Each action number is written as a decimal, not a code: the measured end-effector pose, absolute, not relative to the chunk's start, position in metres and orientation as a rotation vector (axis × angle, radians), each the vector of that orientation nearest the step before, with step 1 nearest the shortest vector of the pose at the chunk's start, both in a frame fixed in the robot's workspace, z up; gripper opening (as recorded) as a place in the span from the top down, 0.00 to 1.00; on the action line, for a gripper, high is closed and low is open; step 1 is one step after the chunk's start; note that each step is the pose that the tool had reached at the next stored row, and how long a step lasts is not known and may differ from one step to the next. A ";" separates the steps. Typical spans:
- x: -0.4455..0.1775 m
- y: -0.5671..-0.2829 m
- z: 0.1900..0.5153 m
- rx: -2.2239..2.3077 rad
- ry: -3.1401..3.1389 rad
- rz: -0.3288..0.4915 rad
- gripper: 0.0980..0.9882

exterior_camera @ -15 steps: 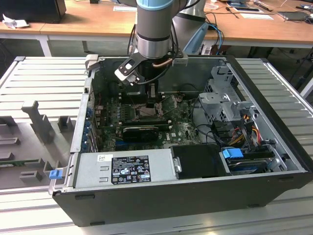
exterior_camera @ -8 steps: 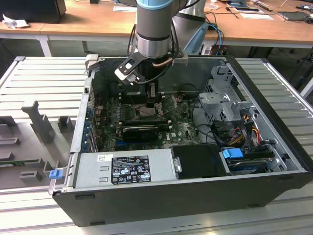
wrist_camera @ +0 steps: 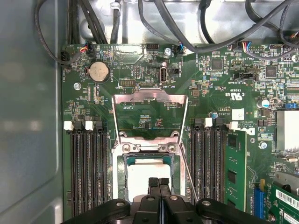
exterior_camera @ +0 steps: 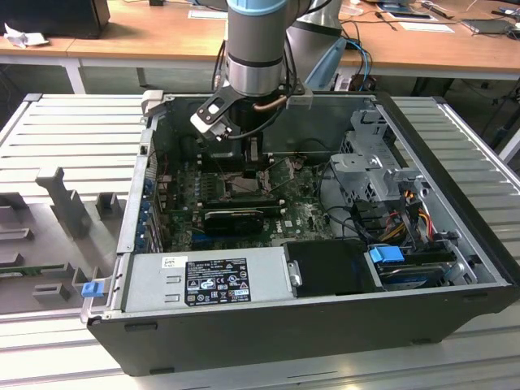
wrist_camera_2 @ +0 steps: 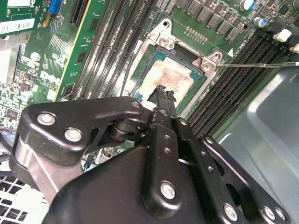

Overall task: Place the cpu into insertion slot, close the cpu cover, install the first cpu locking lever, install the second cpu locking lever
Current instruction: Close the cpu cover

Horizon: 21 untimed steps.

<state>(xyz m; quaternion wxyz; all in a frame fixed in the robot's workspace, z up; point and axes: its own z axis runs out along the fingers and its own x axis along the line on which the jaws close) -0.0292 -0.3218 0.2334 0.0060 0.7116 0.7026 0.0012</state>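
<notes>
The cpu [wrist_camera: 148,179] lies flat in the insertion slot [wrist_camera: 122,177], pale top upward (a patchy whitish film covers it in the second wrist view). The gripper [wrist_camera: 159,183] stands directly over it, its 2 fingers pressed together with nothing between them. In the second wrist view their tips meet the chip's top near 1 edge. The cpu cover [wrist_camera: 149,99] is swung open off the slot, hinged along 1 side of it, and green board shows through its square cut-out. A thin locking lever [wrist_camera: 188,175] angles away from the slot's corner. Long black memory slots [wrist_camera: 88,172] flank the slot on 2 sides.

In the exterior view the arm [exterior_camera: 256,49] reaches down into the far half of the open computer case [exterior_camera: 325,325]. The power supply [exterior_camera: 211,280] sits at the near side toward the exterior view's left, and a drive cage [exterior_camera: 370,158] is on the exterior view's right.
</notes>
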 end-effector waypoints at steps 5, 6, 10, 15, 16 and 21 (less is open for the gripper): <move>-0.029 -0.322 0.235 2.227 2.199 0.003 0.99; -0.029 -0.322 0.235 2.227 2.199 0.004 0.99; -0.029 -0.322 0.238 2.227 2.199 0.004 0.99; -0.029 -0.321 0.248 2.227 2.199 0.004 0.99; -0.029 -0.321 0.250 2.227 2.199 0.004 0.99; -0.026 -0.321 0.252 2.226 2.198 0.002 0.99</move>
